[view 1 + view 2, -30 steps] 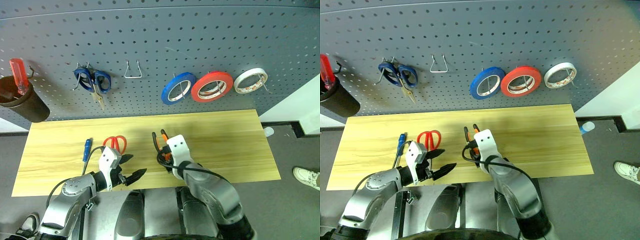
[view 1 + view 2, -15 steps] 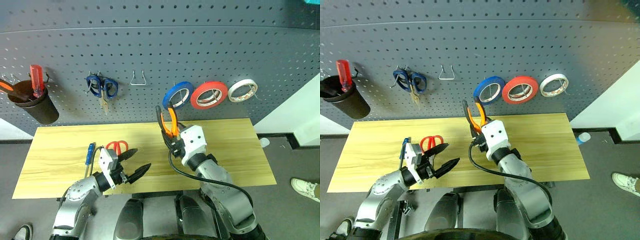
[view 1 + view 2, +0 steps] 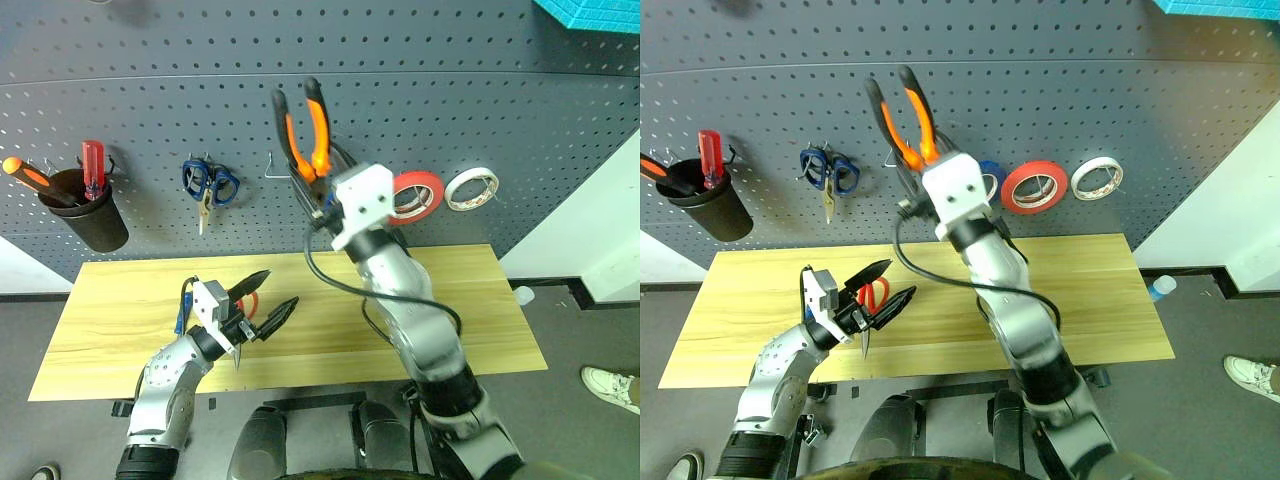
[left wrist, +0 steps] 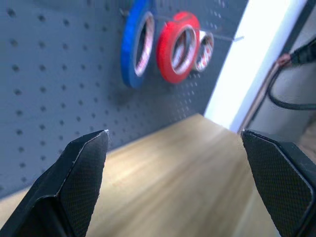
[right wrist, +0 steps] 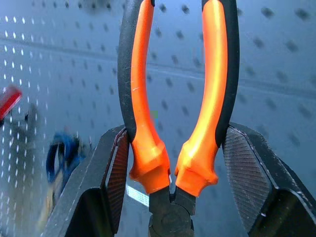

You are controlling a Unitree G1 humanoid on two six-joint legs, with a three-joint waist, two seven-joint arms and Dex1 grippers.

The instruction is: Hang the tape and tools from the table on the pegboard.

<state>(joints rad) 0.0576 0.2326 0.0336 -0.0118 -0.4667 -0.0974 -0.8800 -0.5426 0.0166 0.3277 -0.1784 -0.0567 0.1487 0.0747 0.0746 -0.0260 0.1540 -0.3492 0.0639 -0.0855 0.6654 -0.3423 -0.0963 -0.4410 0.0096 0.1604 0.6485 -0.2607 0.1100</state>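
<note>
the left gripper (image 3: 266,304) hangs low over the near part of the table (image 3: 470,300) with its fingers spread and nothing between them, the red scissors (image 3: 874,295) lying on the wood just behind it. higher up, the right gripper (image 3: 322,188) pinches the pliers (image 3: 303,125) by the handles, raised before the pegboard (image 3: 480,90) beside an empty hook (image 3: 272,166), while the red tape (image 3: 418,194) hangs on the board.

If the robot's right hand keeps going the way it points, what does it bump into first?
Probably the pegboard: the right end effector holds the pliers handles-first toward it, near the wire hook. Depth is unclear.
</note>
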